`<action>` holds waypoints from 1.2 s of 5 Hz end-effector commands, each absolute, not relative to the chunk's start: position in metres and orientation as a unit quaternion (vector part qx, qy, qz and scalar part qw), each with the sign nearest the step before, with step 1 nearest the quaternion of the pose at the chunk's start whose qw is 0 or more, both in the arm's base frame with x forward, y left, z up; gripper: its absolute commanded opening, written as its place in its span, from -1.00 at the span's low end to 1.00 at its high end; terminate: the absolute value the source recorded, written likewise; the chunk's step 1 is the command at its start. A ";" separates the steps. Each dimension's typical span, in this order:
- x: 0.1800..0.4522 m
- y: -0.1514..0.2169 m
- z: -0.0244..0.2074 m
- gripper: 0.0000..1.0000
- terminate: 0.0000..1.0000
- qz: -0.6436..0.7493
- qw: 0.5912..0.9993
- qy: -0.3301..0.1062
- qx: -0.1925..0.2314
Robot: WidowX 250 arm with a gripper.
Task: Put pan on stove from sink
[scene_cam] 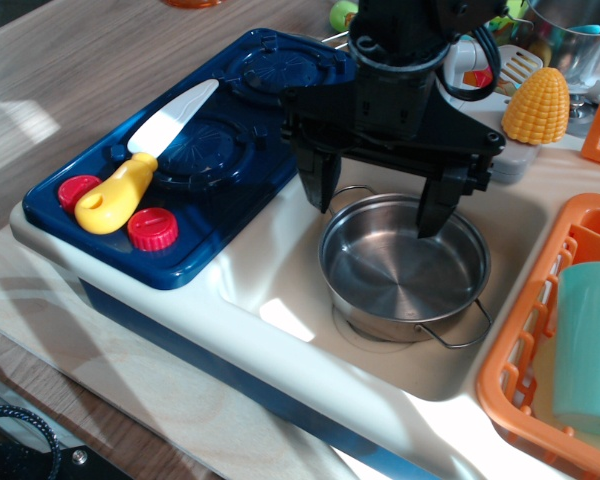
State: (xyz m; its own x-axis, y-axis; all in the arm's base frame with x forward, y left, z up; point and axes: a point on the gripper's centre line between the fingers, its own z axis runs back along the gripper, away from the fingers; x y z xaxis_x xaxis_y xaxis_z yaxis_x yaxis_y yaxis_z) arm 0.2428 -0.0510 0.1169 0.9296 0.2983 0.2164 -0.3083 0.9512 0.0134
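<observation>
Cream-white plastic sink [280, 262] is holding the pan [404, 268], which is sitting flat on the basin floor over the drain area, nothing lifted yet. Dark blue stove [242, 135] is lying just left of the basin, and its near burner is partly covered by a toy knife [145, 158] with a yellow handle and white blade, running diagonally toward the two red knobs [152, 229]. Black gripper [378, 205] is hanging over the far rim of the pan with its jaws spread wide and released, left finger outside the rim by the far wire handle, right finger dipping inside the bowl; it is grasping nothing. Judging the risks: thin shiny rim is likely slippery, so a shallow pinch could let the pan tilt or drop back; a finger could snag the wire loop instead of the wall; and placing on the near burner could land the pan on the knife, leaving it rocking. Orange dish rack [528, 345] at right is crowding the lift path a bit.
</observation>
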 end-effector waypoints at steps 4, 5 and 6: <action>0.220 -0.050 0.080 1.00 -1.00 0.264 0.954 -0.143 -0.005; 0.224 -0.046 0.067 1.00 -1.00 0.261 0.955 -0.143 -0.009; 0.226 -0.044 0.060 1.00 -1.00 0.260 0.955 -0.143 -0.011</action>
State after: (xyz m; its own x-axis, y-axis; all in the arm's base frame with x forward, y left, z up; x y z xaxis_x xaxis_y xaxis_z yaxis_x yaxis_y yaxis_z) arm 0.2221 -0.0465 0.0523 0.8285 0.5043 0.2434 -0.4989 0.8622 -0.0879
